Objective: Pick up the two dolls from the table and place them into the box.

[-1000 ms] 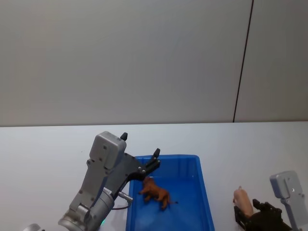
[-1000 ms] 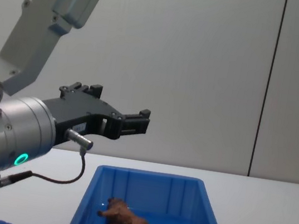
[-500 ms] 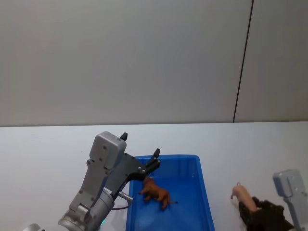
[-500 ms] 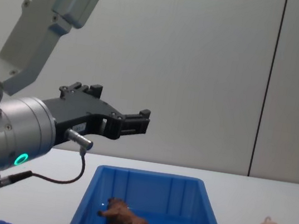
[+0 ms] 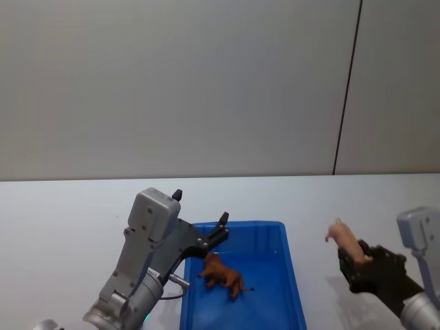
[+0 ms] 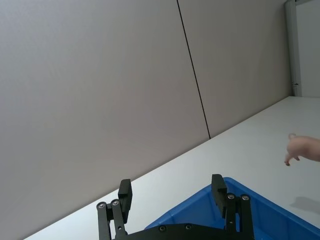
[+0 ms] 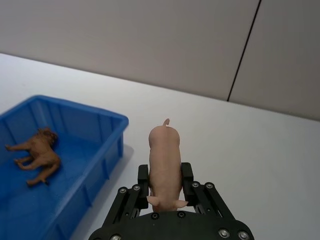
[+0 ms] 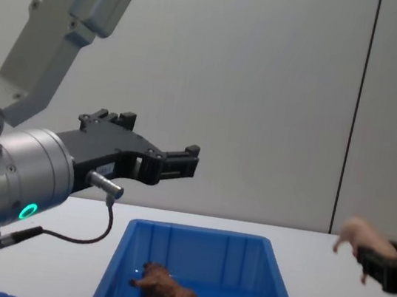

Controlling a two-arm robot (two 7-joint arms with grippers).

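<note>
Pinching: the right claw (image 5: 354, 260) is closed on the pink pig (image 5: 343, 237), one finger pressed to each flank. The right wrist view shows the ears down by the palm and the curled tail pointing away.
Pig's place: in the air, clear of the white bench (image 5: 69, 206), off to the right of the blue box (image 5: 296, 292) and not yet over its rim. Its faint shadow falls on the bench below.
Lion's place: the reddish-brown lion (image 5: 222, 274) lies on its side on the box floor, a little left of the middle.
Left claw: the left claw (image 6: 171, 186) hangs above the box's left end, fingers spread wide with nothing between them.
Weight: the pig looks light, probably hollow moulded plastic, so the claw should carry it without strain.
Stiffness: likely rigid or only slightly yielding; the body shows no denting under the fingers.
Surface: smooth and rounded, so probably slippery. A round barrel between flat fingers may roll or pivot.
Hold point: the pinch sits near the head end, so most of the body sticks out past the fingertips. A hold across the middle of the barrel, between fore and hind legs, would balance better. Legs, ears and tail look too thin to take.
Fragility: low, by my guess; a short drop onto the box floor should not harm it.
Release spot: the open right half of the box, clear of the lion.
</note>
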